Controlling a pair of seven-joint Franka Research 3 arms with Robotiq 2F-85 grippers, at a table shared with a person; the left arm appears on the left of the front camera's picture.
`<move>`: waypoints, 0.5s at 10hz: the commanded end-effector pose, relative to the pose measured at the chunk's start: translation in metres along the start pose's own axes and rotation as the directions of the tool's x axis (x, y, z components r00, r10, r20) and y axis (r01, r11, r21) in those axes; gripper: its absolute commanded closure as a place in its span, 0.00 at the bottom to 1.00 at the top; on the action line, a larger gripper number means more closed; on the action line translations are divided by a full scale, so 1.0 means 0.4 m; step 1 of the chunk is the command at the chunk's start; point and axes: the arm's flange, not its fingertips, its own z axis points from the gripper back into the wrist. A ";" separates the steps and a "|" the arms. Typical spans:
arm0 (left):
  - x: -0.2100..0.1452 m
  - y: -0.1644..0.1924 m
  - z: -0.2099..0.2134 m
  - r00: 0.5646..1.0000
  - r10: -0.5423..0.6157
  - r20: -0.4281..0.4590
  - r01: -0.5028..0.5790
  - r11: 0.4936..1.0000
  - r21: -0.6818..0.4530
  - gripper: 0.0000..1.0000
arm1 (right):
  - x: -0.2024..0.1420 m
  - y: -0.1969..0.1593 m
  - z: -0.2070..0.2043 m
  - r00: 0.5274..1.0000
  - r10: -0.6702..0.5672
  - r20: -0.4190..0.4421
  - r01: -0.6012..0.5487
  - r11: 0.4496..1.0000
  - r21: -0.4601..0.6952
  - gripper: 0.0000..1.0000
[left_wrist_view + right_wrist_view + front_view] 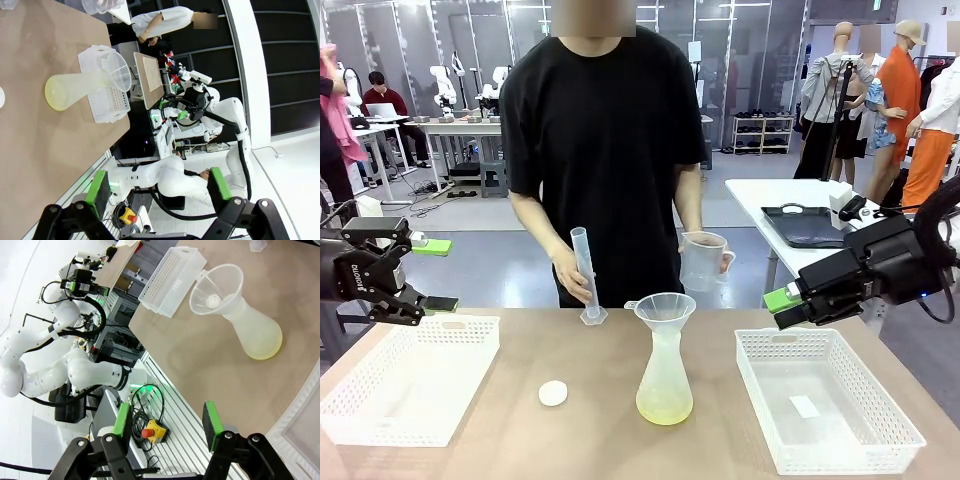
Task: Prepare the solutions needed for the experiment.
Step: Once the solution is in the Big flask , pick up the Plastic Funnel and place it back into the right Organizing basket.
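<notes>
A frosted conical flask (pixel 664 375) stands mid-table with a clear funnel (pixel 665 309) in its neck. The solutions (pixel 664 406) are a shallow pale yellow layer at its bottom. The flask (pixel 75 88) lies ahead of the left wrist, and the flask (pixel 255 330) also shows from the right wrist. The person holds a graduated cylinder (pixel 584 273) with its base on the table, and a handled beaker (pixel 703 262) in the other hand. My left gripper (pixel 434 275) hovers open over the table's left end. My right gripper (pixel 788 304) hangs open at the right, above the basket. Both are empty, the left gripper (pixel 159 186) and the right gripper (pixel 167 423).
A white basket (pixel 410 378) sits at the left and another white basket (pixel 825 402) at the right. A small white round cap (pixel 553 393) lies left of the flask. The person stands at the far edge.
</notes>
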 end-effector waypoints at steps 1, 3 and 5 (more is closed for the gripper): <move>0.003 -0.005 -0.004 1.000 -0.003 0.003 0.003 1.000 -0.023 0.00 | 0.006 -0.001 -0.001 1.000 0.019 0.011 -0.019 1.000 0.011 0.29; 0.003 -0.005 -0.004 1.000 -0.003 0.003 0.003 1.000 -0.023 0.00 | 0.006 -0.001 -0.001 1.000 0.019 0.011 -0.019 1.000 0.011 0.29; 0.003 -0.005 -0.004 1.000 -0.003 0.003 0.003 1.000 -0.023 0.00 | 0.006 -0.001 -0.001 1.000 0.019 0.011 -0.019 1.000 0.011 0.29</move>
